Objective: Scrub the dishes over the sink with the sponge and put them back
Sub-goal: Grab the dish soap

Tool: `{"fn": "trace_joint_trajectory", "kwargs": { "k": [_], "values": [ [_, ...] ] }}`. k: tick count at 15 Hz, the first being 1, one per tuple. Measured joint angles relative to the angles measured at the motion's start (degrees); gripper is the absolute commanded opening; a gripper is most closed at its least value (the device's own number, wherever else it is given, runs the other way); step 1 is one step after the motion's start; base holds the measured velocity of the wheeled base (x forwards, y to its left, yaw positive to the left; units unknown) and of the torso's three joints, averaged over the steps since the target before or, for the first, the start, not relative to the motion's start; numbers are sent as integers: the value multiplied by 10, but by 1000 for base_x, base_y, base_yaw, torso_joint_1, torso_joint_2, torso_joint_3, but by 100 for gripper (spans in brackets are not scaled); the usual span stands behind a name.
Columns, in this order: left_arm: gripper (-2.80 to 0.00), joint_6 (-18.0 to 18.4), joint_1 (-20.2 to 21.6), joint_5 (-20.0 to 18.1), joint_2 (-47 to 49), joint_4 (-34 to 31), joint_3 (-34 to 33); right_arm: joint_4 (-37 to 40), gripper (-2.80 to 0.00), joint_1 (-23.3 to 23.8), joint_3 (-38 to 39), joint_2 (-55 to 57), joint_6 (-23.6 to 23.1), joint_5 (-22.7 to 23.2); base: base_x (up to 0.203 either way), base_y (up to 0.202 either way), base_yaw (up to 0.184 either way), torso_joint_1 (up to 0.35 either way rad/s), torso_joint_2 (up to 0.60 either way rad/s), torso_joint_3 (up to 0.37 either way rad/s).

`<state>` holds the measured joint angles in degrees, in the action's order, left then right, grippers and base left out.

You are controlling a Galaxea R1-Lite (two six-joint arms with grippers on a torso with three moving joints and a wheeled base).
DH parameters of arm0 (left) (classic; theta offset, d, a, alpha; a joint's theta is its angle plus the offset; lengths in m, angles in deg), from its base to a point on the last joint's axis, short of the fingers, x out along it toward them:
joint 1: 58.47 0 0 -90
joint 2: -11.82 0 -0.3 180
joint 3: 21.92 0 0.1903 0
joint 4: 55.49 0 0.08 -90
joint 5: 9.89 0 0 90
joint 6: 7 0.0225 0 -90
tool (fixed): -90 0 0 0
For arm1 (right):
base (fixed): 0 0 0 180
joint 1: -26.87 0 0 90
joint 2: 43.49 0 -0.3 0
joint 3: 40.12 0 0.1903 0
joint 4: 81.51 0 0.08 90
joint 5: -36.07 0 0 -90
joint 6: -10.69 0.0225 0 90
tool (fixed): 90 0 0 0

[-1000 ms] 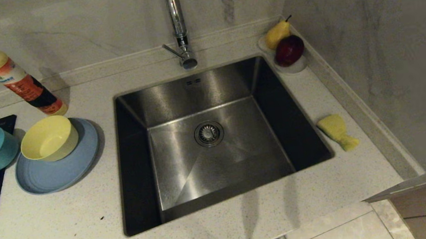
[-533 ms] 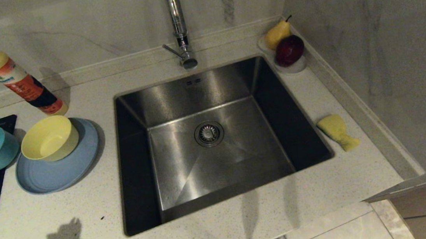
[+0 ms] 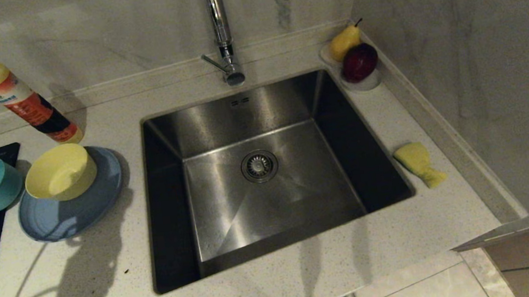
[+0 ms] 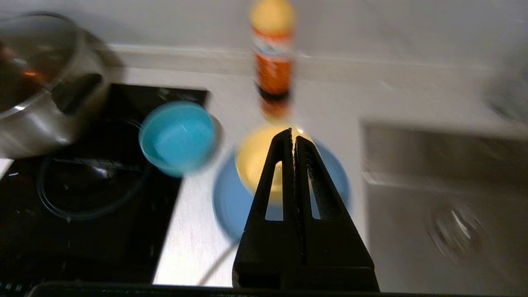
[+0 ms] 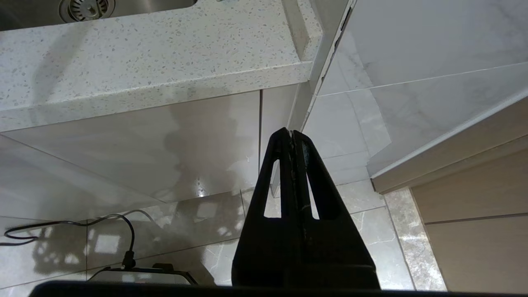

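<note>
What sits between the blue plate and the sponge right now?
Only the sink, its basin bare apart from the drain strainer, separates the blue plate from the sponge; the head view shows this.

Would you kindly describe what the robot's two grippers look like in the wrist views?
The left gripper and right gripper look alike: matte black, two long tapering fingers, each with an elongated cut-out slot, rising from a wide black base. No markings or cables show on them.

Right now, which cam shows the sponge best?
Head view. The sponge lies in full sight on the counter, right of the sink, yellow face up. The left wrist view looks at the dishes and misses it; the right wrist view faces the cabinet front and floor, no sponge.
</note>
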<state>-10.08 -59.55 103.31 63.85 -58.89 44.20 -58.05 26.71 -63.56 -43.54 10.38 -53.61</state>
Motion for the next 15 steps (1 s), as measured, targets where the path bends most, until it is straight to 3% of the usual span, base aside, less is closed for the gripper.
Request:
{"fn": "trace_joint_trajectory", "kwargs": {
  "k": [4,7,8,11,15],
  "values": [
    [-280,-10,0,100,186,148,47,0,-280,0,0,0,0,0,0,0,0,0,0,0],
    [-280,-14,0,148,280,236,71,0,-280,0,0,0,0,0,0,0,0,0,0,0],
    [0,-14,0,158,302,254,75,0,-280,0,0,0,0,0,0,0,0,0,0,0],
    [0,-12,1,168,359,307,80,0,-280,0,0,0,0,0,0,0,0,0,0,0],
    [0,-17,0,177,402,328,93,0,-280,0,0,0,0,0,0,0,0,0,0,0]
  ]
}}
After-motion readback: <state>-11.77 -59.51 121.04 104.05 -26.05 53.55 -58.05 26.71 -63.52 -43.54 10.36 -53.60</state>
